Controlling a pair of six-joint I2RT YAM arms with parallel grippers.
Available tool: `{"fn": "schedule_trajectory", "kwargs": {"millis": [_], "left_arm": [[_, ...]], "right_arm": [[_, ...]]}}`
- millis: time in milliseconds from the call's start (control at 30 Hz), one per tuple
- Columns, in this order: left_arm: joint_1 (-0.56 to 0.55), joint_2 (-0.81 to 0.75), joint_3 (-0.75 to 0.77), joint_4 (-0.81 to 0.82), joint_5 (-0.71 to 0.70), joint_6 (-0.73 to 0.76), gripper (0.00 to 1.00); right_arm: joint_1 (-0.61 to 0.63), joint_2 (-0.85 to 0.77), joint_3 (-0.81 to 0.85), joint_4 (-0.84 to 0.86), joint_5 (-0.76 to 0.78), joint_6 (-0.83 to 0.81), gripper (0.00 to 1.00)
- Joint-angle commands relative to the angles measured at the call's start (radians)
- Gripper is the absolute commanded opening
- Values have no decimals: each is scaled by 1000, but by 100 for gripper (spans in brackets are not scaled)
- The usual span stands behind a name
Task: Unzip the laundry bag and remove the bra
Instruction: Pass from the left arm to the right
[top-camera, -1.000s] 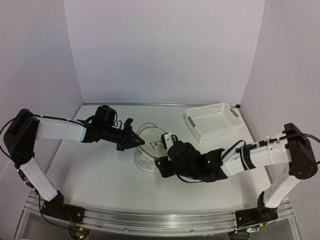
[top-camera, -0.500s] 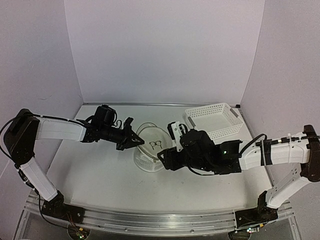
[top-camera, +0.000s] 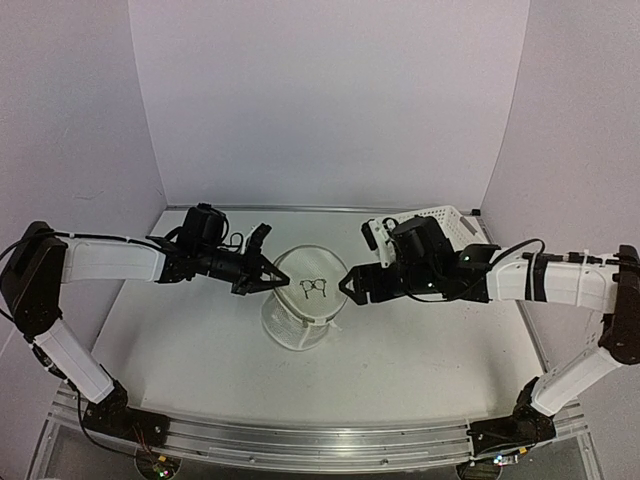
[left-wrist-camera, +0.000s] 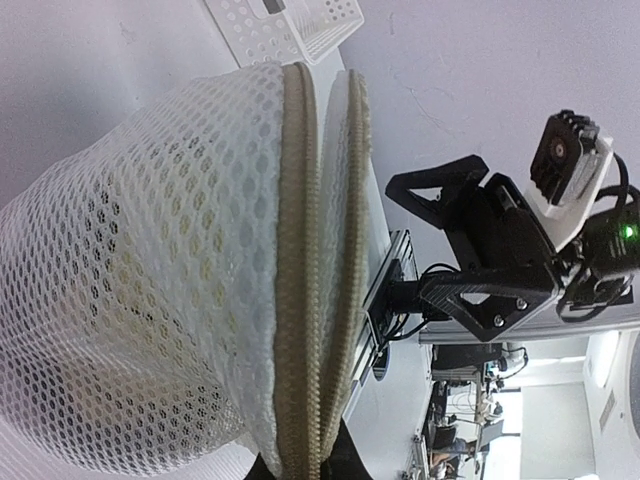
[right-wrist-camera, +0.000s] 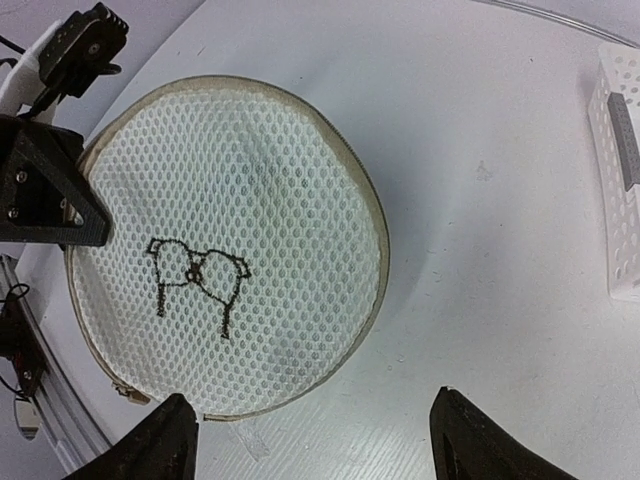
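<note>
Right gripper (right-wrist-camera: 312, 405): spread wide, empty.
Left gripper (top-camera: 270, 272): pinching laundry bag (right-wrist-camera: 225, 250) rim.
Handling: light, floppy mesh.
Hold: zipper seam (left-wrist-camera: 300, 300); pull unseen.

White table (top-camera: 180, 340), 3 plain pale-lilac walls (top-camera: 330, 100), metal rail (top-camera: 300, 437) along near edge.

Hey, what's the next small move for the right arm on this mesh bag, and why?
Probably ease the open right gripper over to what looks like a small tab on the laundry bag's rim and close on it. The left gripper looks shut on the rim, the zipper looks closed, and the right one hangs apart from the bag.
</note>
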Motion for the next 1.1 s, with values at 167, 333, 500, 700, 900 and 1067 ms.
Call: {"fn": "schedule_trajectory", "kwargs": {"millis": [167,333,500,700,900,1067], "left_arm": [[0,-60,-4,41,94,157,0],[0,-65,-13,48,119,189,0],[0,-72,-23,55,138,206,0],[0,-67,-34,60,138,206,0],[0,-46,-34,68,132,208,0],[0,-41,-27,73,135,204,0]], "right_arm": [[-110,65,102,67,-300,19,84],[-136,138,143,91,-354,26,84],[-158,192,158,145,-427,36,84],[-161,212,148,231,-558,43,72],[-161,214,127,269,-626,47,49],[-160,213,117,285,-646,48,11]]}}
